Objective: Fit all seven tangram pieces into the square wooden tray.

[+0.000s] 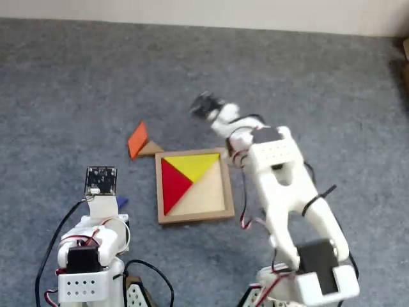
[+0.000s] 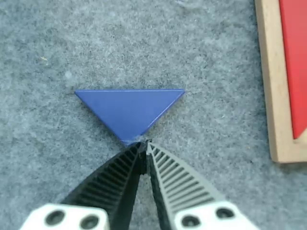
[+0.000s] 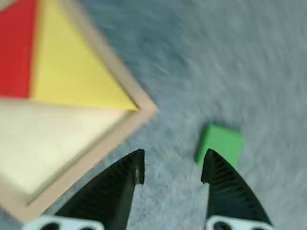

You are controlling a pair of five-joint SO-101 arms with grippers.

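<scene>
Left gripper (image 2: pixel 145 143): jaws pressed together with nothing between them, tips right at the apex of the blue triangle (image 2: pixel 129 108). The piece lies flat on the grey carpet (image 2: pixel 57 48), beside the tray (image 2: pixel 268 96).

Right gripper (image 3: pixel 172 167): jaws spread, empty, low over the carpet just off a tray corner. The green square (image 3: pixel 219 143) sits ahead of one finger, not centred in the gap.

The tray holds the red triangle (image 1: pixel 172 185) and the yellow triangle (image 1: pixel 192 165); the rest of its floor is bare wood. An orange piece (image 1: pixel 137 139) and a tan piece (image 1: pixel 152 149) lie touching, just off the tray's far corner on my left side.

Risks, as I judge them:
- Left: shut tips would only shove the blue triangle across the pile, so I must spread them before going down. The piece is thin and the carpet soft, so fingers may skid over its edge.
- Right: closing from here would likely clip the green square's side and flick or twist it.
- The tray rim is near the right gripper. A knock could shift the tray and unseat both triangles.
</scene>
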